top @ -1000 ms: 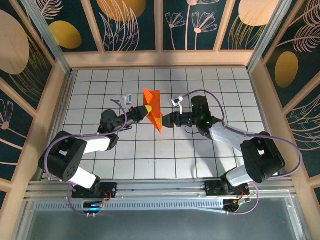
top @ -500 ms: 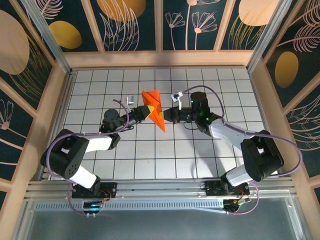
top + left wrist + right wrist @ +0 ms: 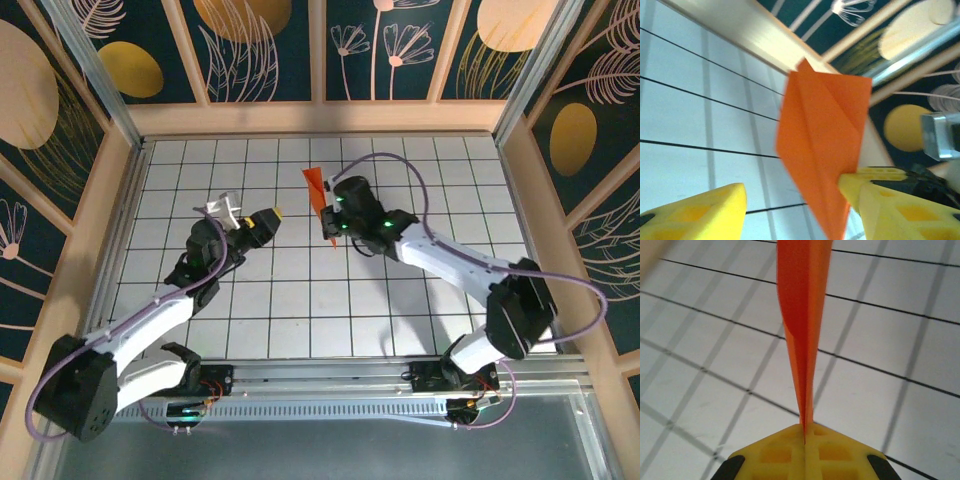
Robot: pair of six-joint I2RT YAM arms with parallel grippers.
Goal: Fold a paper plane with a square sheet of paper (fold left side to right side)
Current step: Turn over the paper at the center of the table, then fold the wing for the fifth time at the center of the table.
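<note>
Biggest of all: the white grid table (image 3: 300, 320), fenced by a wooden rim (image 3: 320, 118) like one big shallow box. Inside that box: two arms and one bit of folded orange paper.

Next in size, the right arm (image 3: 450, 262), stretched from 5 o'clock up toward the middle. Then the left arm (image 3: 150, 315), stretched in from 7 o'clock the same way. Set like this, most likely, to meet over the middle and share the paper work.

Then the paper plane (image 3: 820, 145), bright orange, slim and pointy, with creases running along it. Found just at 12 o'clock from the table's middle. Turned up on its edge, not lying flat, and seemingly lifted off the tiles. Seen from the right wrist as a thin orange blade pointing away.

Smaller again: the right gripper (image 3: 805, 432), pressed together and pinching the plane near its narrow end. Probably held so to keep the folds shut.

Last, the left gripper (image 3: 268, 217), at 8 o'clock from the plane, near but apart. Spread wide, with nothing in the gap. Pointed at the plane, maybe ready for a pinch, maybe just keeping clear; hard to tell which. Folding looks nearly done.
</note>
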